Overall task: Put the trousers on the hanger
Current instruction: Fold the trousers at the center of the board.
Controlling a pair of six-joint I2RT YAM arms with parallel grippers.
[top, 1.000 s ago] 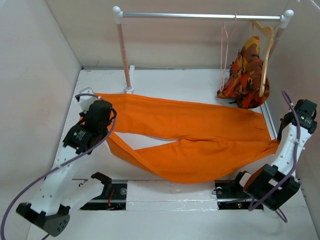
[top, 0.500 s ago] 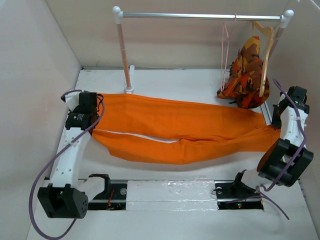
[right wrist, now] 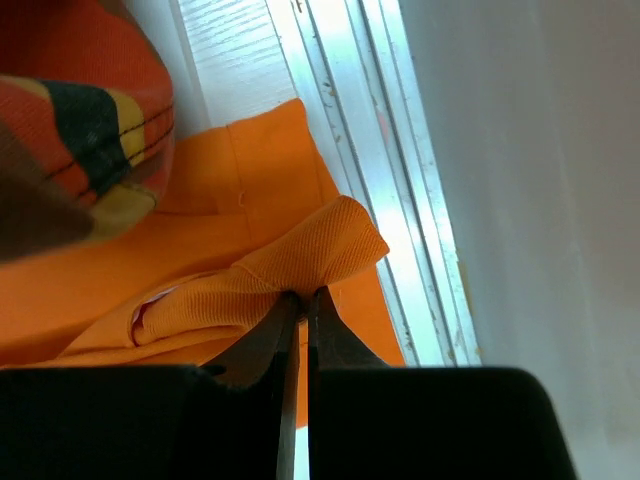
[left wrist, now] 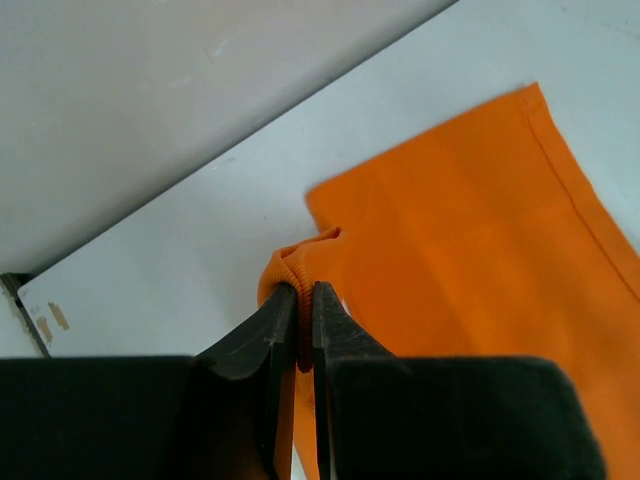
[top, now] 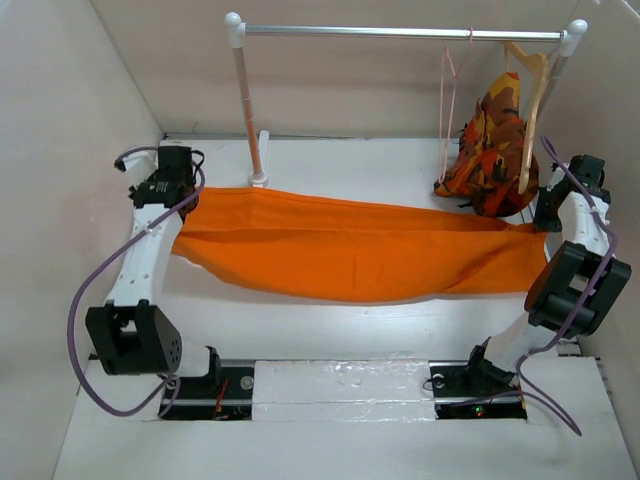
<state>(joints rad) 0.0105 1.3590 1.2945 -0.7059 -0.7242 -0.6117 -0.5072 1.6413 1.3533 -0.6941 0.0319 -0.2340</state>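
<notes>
The bright orange trousers (top: 350, 250) lie folded lengthwise across the white table, stretched between both arms. My left gripper (top: 183, 192) is shut on their left end; in the left wrist view (left wrist: 302, 292) a fold of orange cloth (left wrist: 450, 240) is pinched between the jaws. My right gripper (top: 548, 218) is shut on their right end, with ribbed orange cloth (right wrist: 290, 265) pinched at the tips (right wrist: 301, 296). The thin pink wire hanger (top: 449, 95) hangs empty on the rail, apart from the trousers.
A clothes rail (top: 400, 32) on a pinkish post (top: 247, 110) spans the back. A light wooden hanger (top: 530, 100) carries an orange-red-black patterned garment (top: 493, 150) at the right, close to my right gripper. Walls enclose both sides. A metal track (right wrist: 375, 150) runs along the right wall.
Both arms have moved toward the back, carrying the trousers' ends. The two legs that lay spread apart are now folded together into one straight band.
</notes>
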